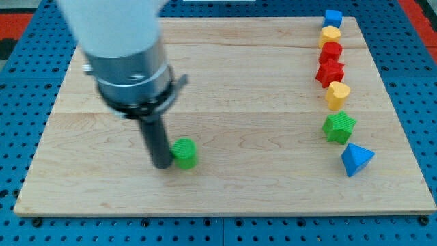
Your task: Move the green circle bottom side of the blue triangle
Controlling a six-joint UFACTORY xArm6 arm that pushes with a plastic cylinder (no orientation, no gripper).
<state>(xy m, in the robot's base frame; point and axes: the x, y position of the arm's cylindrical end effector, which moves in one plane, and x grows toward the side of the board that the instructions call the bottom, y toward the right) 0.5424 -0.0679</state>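
Right now my tip [162,164] is sitting against the left side of the green circle [184,153], near the board's near edge, so the push is just getting underway. There is no pincer, only a bare rod. The blue triangle [356,159] is lying far off to the right, so the next move is calling for a long rightward push, bending slightly nearer to finish below it. No writing or labels are showing.

Looks like a robotics lab bench: pale wooden plank board [225,102] laid on blue perforated metal base [27,48], small coloured plastic blocks lined along the right side.
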